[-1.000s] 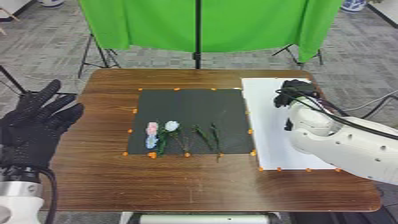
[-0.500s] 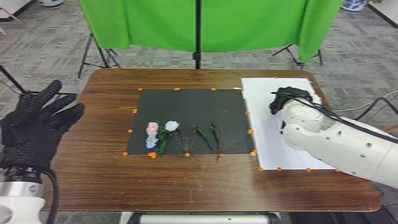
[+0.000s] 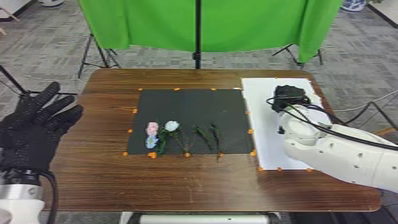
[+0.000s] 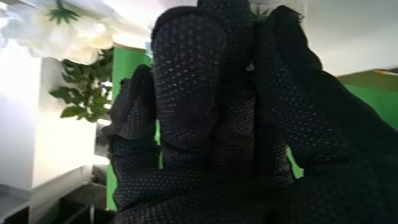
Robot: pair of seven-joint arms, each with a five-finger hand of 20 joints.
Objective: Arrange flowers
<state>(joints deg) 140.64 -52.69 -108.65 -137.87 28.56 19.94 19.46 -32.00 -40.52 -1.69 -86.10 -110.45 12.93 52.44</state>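
In the head view my left hand is open over the table's left edge, away from the flowers. My right hand is above the upper part of the white sheet. On the dark mat lie a pink flower, a blue flower and a white flower, beside bare green stems. In the right wrist view, a white blossom and green leaves show beside my right hand; whether it holds either cannot be told.
Orange markers line the mat and the sheet. The brown table extends around them. A green curtain with stands hangs beyond the far edge. Black cables run along my right arm.
My right hand has shifted slightly left and turned, and its forearm has swung toward the near right. My left hand and the flowers on the dark mat stay in place.
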